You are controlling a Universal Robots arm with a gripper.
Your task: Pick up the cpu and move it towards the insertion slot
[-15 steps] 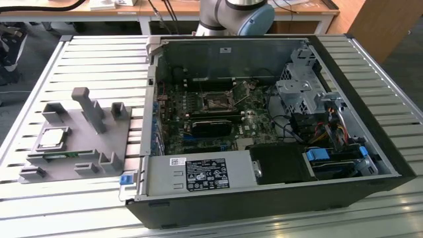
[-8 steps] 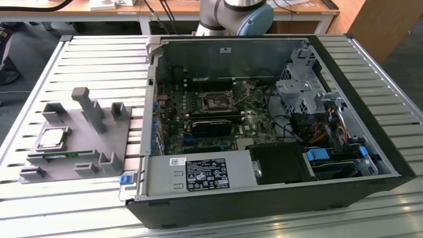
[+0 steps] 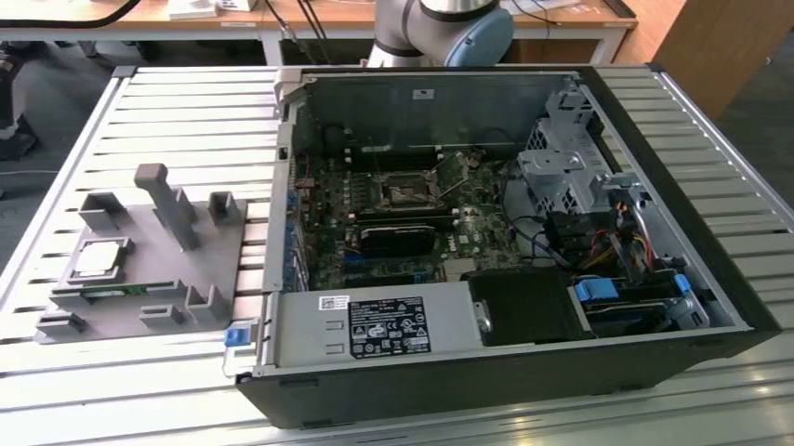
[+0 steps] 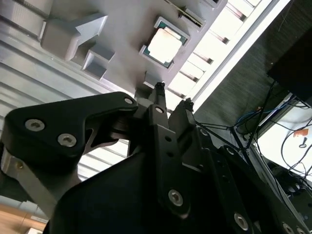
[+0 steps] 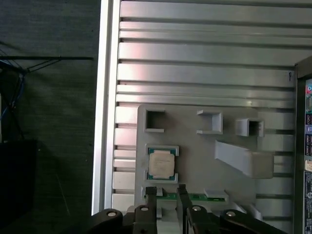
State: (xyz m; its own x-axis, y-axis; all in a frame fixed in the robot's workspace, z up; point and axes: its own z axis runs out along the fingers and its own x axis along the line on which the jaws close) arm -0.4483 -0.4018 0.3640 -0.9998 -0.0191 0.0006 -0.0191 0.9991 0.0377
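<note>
The cpu lies flat in a square pocket of a grey holder on the slatted table, at the exterior view's left. Both wrist views show its silver top, cpu and cpu. My gripper hangs high above the table, well away from the chip and clear of it. Its two black fingers stand open with nothing between them. The insertion slot is a small square socket on the green board inside the open computer case.
The black computer case lies open on the table's right half, with cables and drive cages inside. Grey posts rise from the holder. A thin green memory stick lies along its edge beside the chip. The table edge is near.
</note>
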